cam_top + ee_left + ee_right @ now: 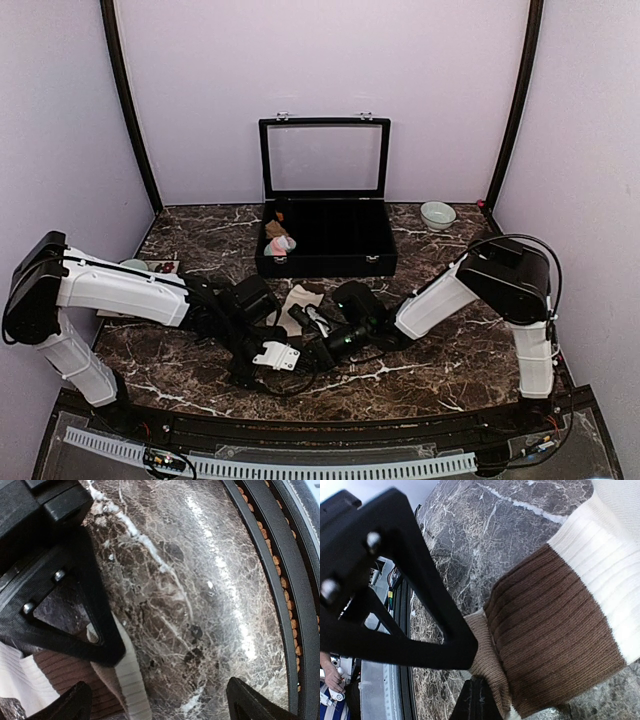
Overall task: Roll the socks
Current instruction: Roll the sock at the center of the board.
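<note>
The cream-beige ribbed fabric sock with dark brown bands (560,610) is laid on the brown veined marble tabletop (200,580), just in front of the open black glass-lidded case (330,265). The left gripper (160,705) is held released: its two dark fingertips (72,705) are seen well apart, one over the sock's brown band, the other over bare marble. The right gripper (476,700) is seen clenched on the sock's tan cuff edge, where the fabric is bunched at its tip. The pink soft sock with mint-green and white patches (281,244) is lodged in the case's left-end compartment, with a small tan-brown bundle (275,228) just behind it. A pale green bowl (437,214) is set to the right of the case.
</note>
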You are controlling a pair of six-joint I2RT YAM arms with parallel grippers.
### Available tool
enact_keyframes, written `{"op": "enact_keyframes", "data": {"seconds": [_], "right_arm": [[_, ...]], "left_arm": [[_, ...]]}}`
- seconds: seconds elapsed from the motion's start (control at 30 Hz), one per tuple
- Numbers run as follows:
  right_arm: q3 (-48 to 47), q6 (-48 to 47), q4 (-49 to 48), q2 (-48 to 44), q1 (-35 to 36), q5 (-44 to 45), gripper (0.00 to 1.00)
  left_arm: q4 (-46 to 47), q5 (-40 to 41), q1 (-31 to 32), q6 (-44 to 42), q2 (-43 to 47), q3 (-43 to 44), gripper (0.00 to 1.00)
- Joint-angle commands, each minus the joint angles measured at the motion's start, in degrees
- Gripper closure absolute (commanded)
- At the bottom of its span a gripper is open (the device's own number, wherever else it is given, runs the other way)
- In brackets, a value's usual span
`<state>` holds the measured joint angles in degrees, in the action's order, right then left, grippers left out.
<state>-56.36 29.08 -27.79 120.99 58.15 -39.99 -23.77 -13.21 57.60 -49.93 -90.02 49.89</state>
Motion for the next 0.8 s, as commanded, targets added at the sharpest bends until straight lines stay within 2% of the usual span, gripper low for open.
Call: {"op": "enact_keyframes", "data": {"seconds": [0.0, 0.4, 0.77], "right_arm": [[3.62, 1.13, 8.56, 4.04, -0.32, 1.98, 1.00], [3.75, 1.68, 7.58, 4.54, -0.55, 1.05, 1.00], [3.89, 2.01, 7.36, 4.80, -0.76, 0.27, 1.00]], "left_arm": [[-1.00, -0.82, 0.49, 0.98, -0.97, 0.45, 0.09], [0.99, 2.22, 0.49, -0.25, -0.82, -1.63, 0.38], [-2.52, 1.05, 0.58, -0.43, 1.79, 0.56, 0.40]]}}
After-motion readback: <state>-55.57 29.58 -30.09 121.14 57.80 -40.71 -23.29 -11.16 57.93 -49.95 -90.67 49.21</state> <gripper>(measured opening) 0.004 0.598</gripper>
